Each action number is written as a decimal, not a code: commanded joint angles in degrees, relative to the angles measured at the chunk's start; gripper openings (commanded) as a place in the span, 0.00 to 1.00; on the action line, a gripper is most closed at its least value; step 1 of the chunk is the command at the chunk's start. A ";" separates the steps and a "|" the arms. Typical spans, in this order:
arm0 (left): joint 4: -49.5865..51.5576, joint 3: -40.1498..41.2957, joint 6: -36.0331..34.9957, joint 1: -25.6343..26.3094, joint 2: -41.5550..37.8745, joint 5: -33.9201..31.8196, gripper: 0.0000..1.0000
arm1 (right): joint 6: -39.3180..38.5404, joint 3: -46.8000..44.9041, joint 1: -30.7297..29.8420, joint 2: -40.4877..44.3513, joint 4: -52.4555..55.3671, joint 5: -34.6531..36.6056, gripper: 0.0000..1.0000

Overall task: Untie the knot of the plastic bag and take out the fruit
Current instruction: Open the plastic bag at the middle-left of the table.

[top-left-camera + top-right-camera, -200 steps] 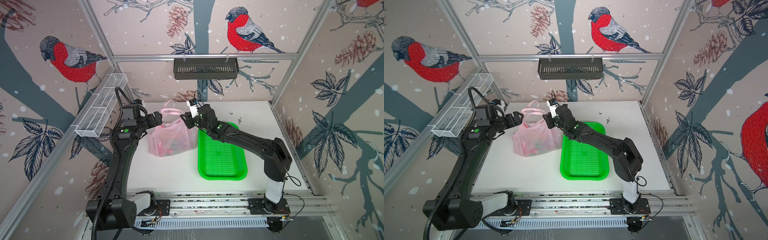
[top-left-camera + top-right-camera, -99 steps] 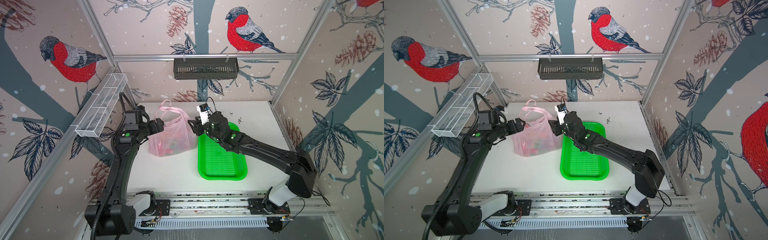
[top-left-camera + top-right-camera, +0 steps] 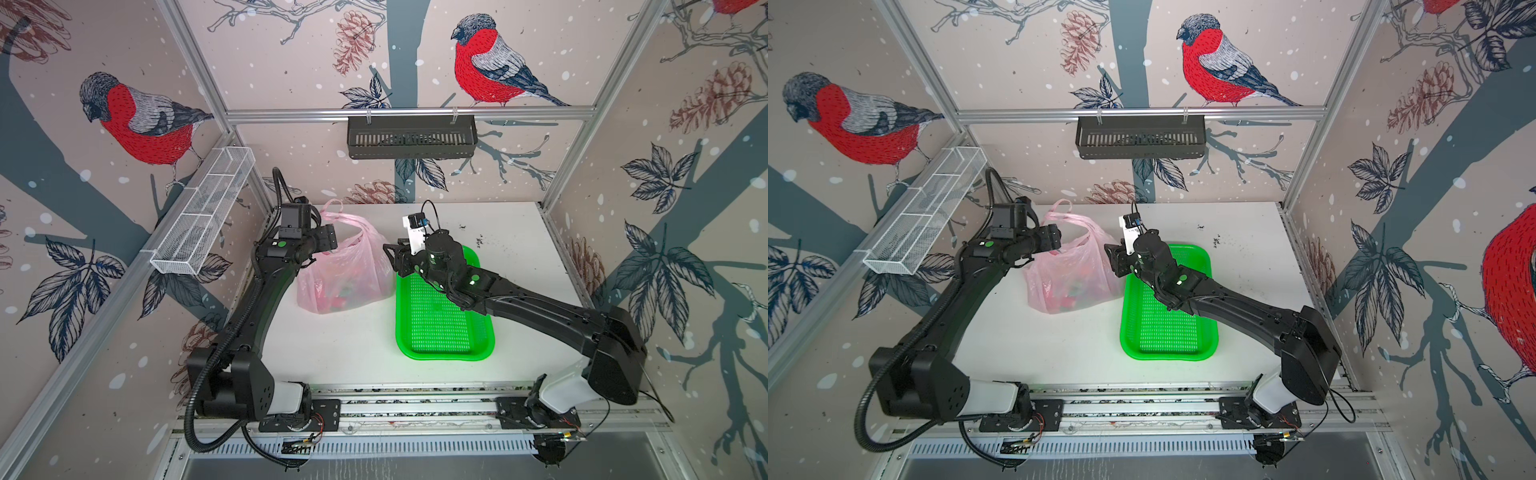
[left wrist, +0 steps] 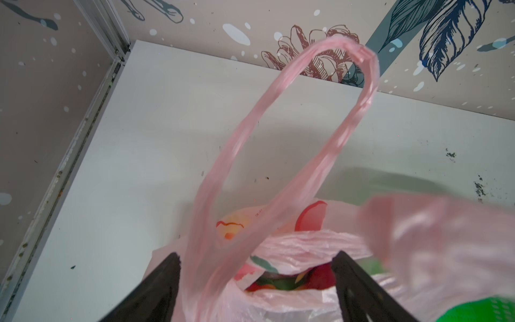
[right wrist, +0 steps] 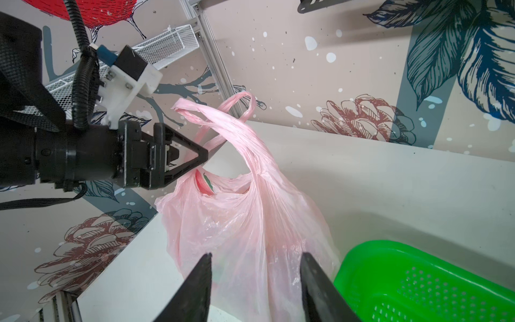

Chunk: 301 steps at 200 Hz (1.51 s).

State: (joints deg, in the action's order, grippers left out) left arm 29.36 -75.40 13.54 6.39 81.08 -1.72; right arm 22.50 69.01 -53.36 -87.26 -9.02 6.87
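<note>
I see both tools released: left tool (image 4: 256,255) straddling the bag's (image 5: 245,223) handle (image 4: 239,139), right tool (image 5: 256,255) beside the bag.

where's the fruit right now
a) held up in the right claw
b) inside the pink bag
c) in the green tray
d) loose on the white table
b: the fruit shows red and green through the open mouth of the plastic bag, while the green tray beside it holds nothing.
</note>
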 commanded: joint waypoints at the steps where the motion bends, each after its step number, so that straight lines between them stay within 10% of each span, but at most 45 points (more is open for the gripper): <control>1: -1.99 -2.92 -1.76 1.49 2.77 -3.40 0.85 | 0.66 0.43 -0.95 -0.68 -0.29 1.05 0.51; 94: -1.25 -9.51 -3.78 1.87 13.05 -6.02 0.74 | 0.61 2.05 -2.03 -2.27 1.05 0.95 0.51; 164: -1.24 -9.53 0.32 1.93 10.00 -2.83 0.06 | -1.32 3.14 -2.75 -3.41 2.22 1.91 0.49; 301: -20.36 29.47 18.29 1.92 -30.13 9.51 0.04 | -6.96 19.90 -8.59 -18.62 7.59 18.03 0.49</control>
State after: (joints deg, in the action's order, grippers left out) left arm 14.22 -48.07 28.69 8.36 53.71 6.04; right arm 16.10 87.37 -61.56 -104.86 -1.37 23.46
